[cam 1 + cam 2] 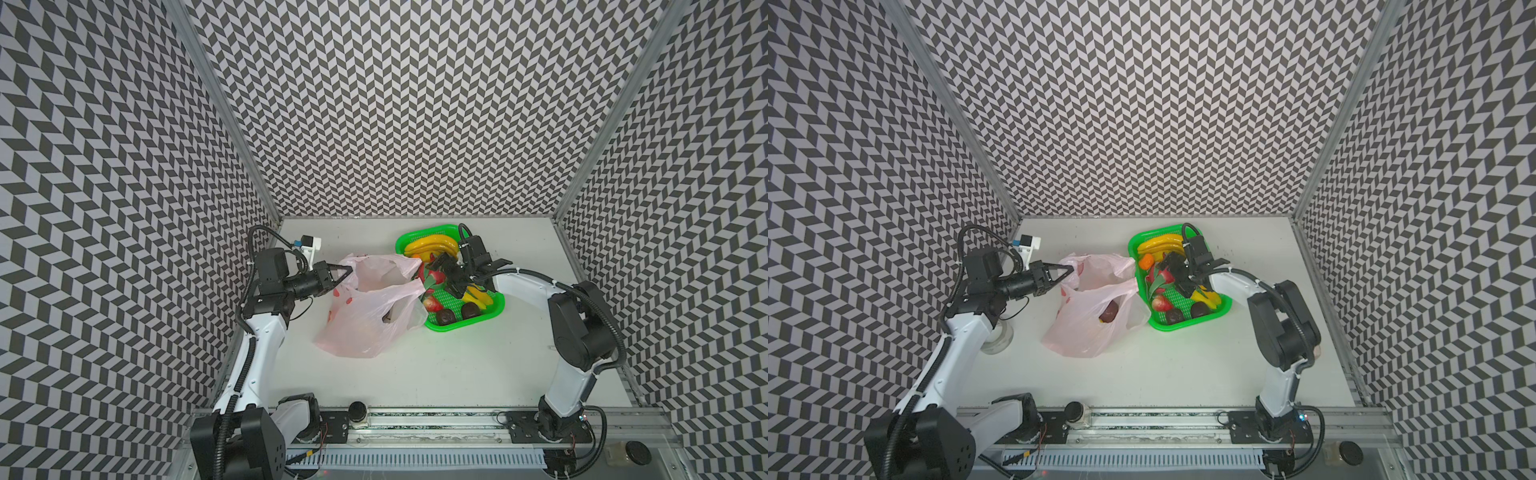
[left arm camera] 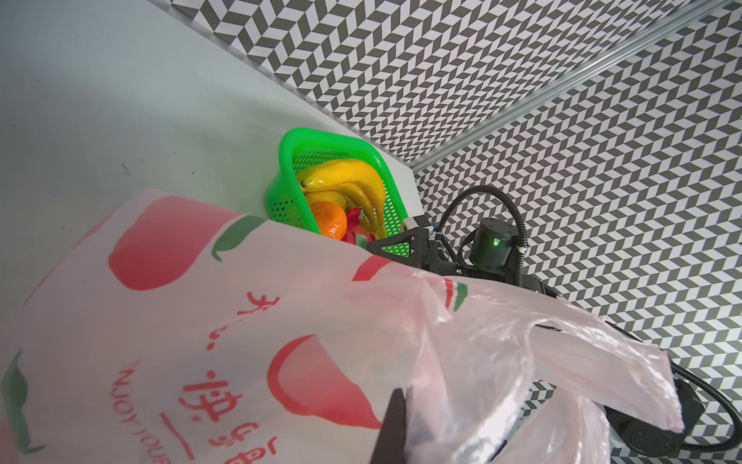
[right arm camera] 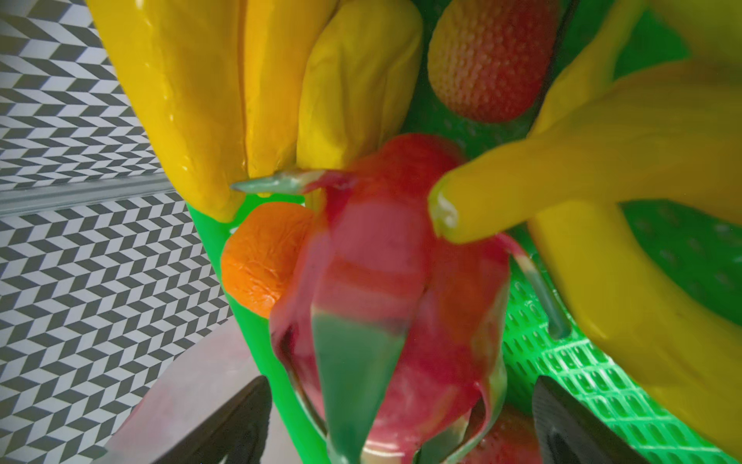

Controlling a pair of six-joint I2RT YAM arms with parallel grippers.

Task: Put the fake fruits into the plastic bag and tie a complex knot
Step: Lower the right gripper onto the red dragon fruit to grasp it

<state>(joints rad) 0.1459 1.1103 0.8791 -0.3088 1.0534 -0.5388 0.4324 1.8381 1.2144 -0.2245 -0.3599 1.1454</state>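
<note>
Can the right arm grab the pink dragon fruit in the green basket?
Probably yes. Its jaws stand wide open just in front of the pink plastic dragon fruit with green leaves, nothing between. The glossy yellow plastic bananas crowd close beside it.

Your left pincer (image 1: 347, 272) reaches in from the side, clamped tight; your right pincer (image 1: 441, 277) angles downward, fingers spread wide.

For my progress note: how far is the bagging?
Done: one dark red fruit inside the pale-pink plastic bag. In hand: shut left gripper holds the bag open; open right gripper straddles the pink dragon fruit. Left: other fruits in the green mesh basket, then the knot.
</note>
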